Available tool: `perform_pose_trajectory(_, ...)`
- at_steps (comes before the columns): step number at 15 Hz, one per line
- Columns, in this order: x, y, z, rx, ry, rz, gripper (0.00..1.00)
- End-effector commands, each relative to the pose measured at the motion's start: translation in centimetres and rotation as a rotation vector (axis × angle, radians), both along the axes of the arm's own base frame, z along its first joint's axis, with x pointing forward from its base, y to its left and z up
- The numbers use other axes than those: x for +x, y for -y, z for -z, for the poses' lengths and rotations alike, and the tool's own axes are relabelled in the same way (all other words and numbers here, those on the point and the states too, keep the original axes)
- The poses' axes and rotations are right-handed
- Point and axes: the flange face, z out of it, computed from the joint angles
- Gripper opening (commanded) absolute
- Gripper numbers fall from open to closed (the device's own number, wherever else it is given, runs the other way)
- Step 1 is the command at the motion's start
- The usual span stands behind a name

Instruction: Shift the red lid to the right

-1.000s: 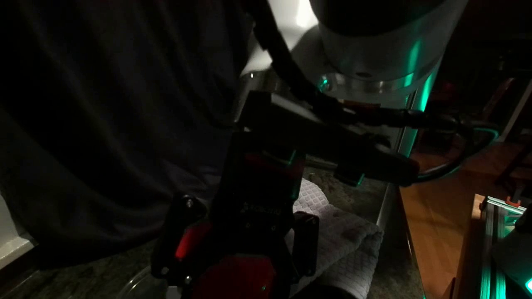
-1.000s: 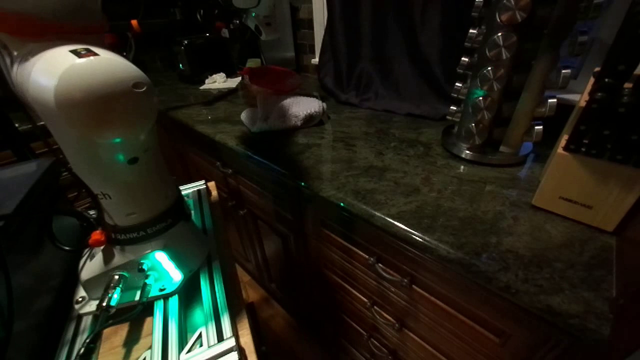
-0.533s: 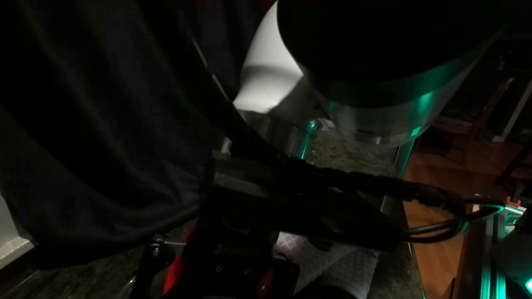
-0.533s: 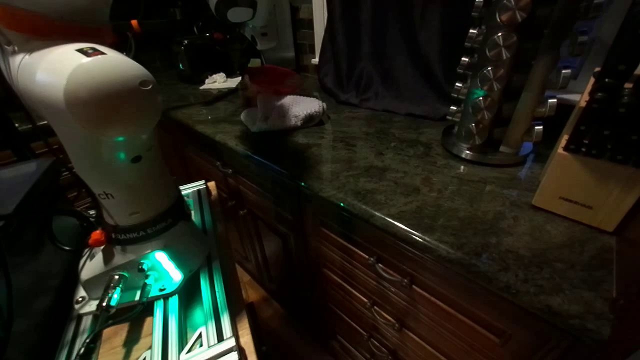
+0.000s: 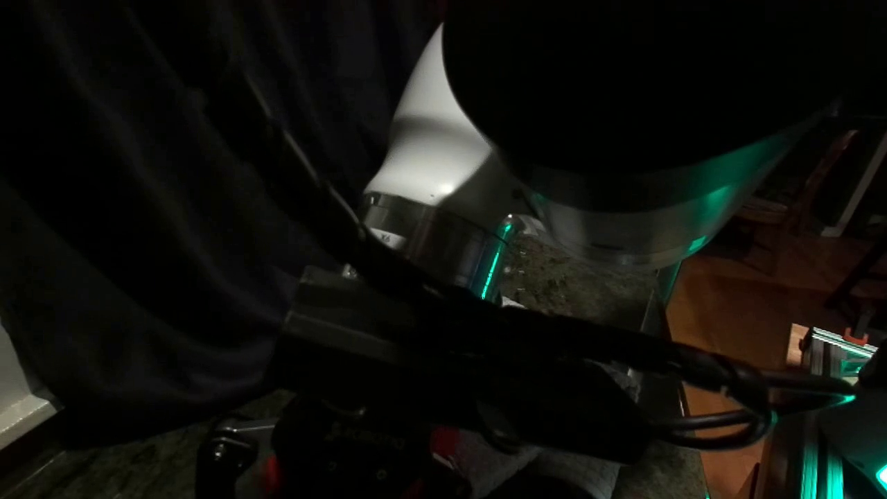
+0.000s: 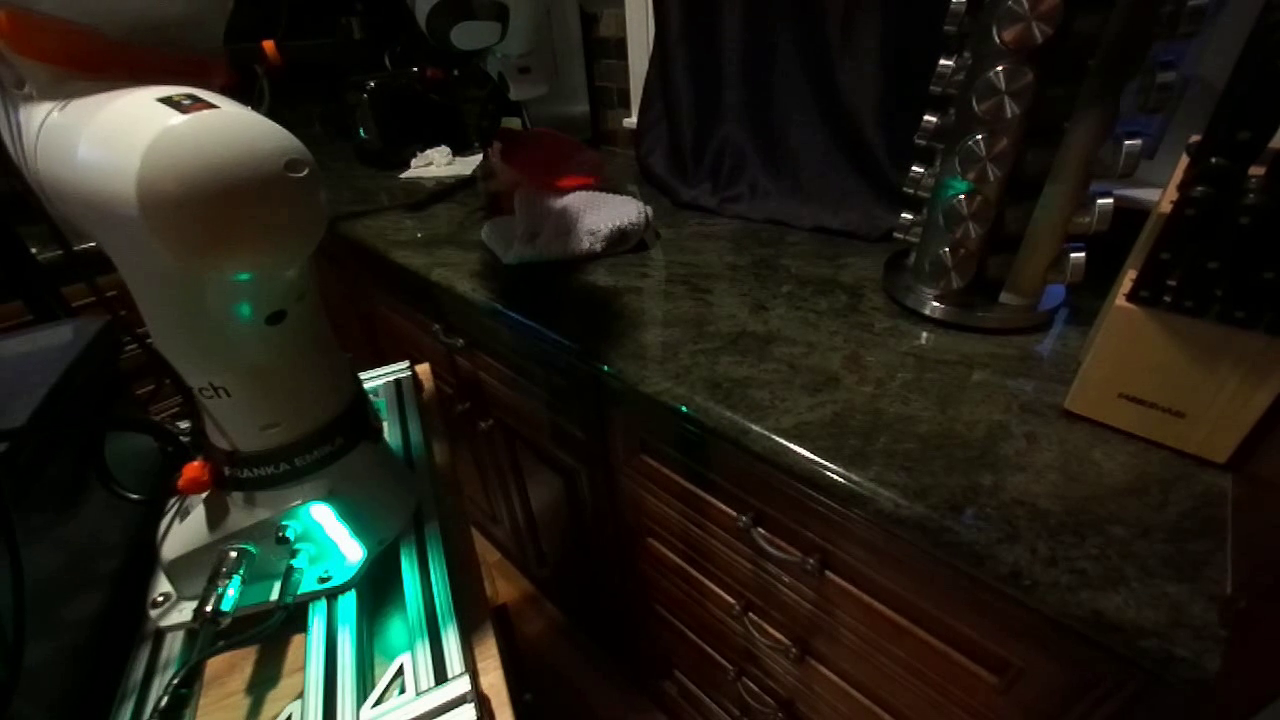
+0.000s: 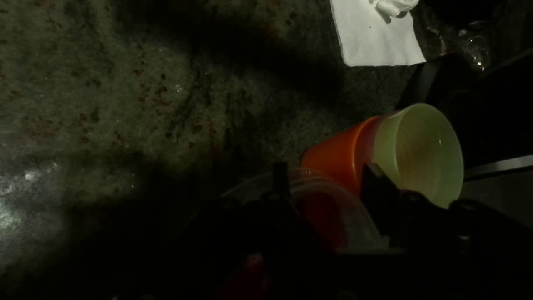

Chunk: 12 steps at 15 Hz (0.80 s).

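A wide swing by the spread claw (image 7: pixel 325 175) could topple the nested cups (image 7: pixel 377 146) at 1 o'clock from the clear container (image 7: pixel 357 226) in the wrist view; the red lid (image 6: pixel 548 160), 11 o'clock of the cloth (image 6: pixel 575 225) in an exterior view, may snag if inside that container: I cannot tell.

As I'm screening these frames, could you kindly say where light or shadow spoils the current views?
Wrist view: the black gripper is mostly lost in shadow, and glare whitens the speckled stone countertop at far left; in an exterior view, the dark cloth curtain is nearly black; in an exterior view, the green-edged light strip burns out white.
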Motion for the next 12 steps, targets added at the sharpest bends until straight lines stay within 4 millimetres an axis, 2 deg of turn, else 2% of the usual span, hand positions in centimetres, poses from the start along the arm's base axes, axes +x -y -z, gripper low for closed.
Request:
perform_pose_trajectory(1,-0.5,0.3,0.0,0.015,-0.014,0.068,0.72)
perform_pose_trajectory(3,-0.5,0.8,0.0,0.027,-0.016,0.102,0.82)
perform_pose_trajectory(5,-0.7,1.1,0.1,0.039,-0.026,0.141,0.85)
perform_pose_trajectory(7,-0.9,1.6,0.1,0.045,-0.032,0.166,0.97)
perform_pose_trajectory(8,-1.1,1.9,0.0,0.034,-0.032,0.167,1.0)
perform_pose_trajectory(12,-2.1,3.7,-0.5,0.004,-0.047,0.185,1.0)
